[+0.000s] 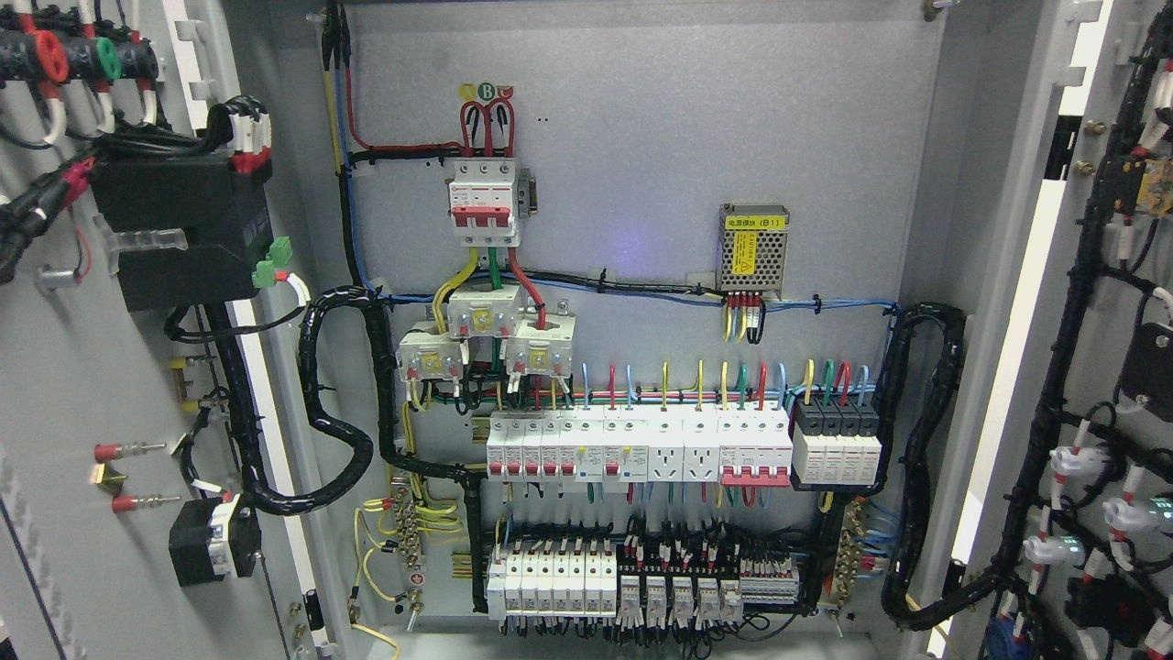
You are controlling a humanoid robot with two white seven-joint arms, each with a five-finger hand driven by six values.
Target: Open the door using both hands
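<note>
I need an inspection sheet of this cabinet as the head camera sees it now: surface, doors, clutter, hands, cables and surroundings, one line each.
Surface: grey back panel of the cabinet, fully in view.
Job's things: left door and right door both swung open, inner sides showing.
Clutter: nothing seen loose; fitted parts are a white main breaker with a red switch, a metal power supply with a yellow label, and a breaker row.
Hands: nothing seen, neither hand is in view.
Cables: black wrapped bundles loop from each door into the cabinet; coloured wires run to the breakers.
Surroundings: nothing seen beyond the cabinet.
</note>
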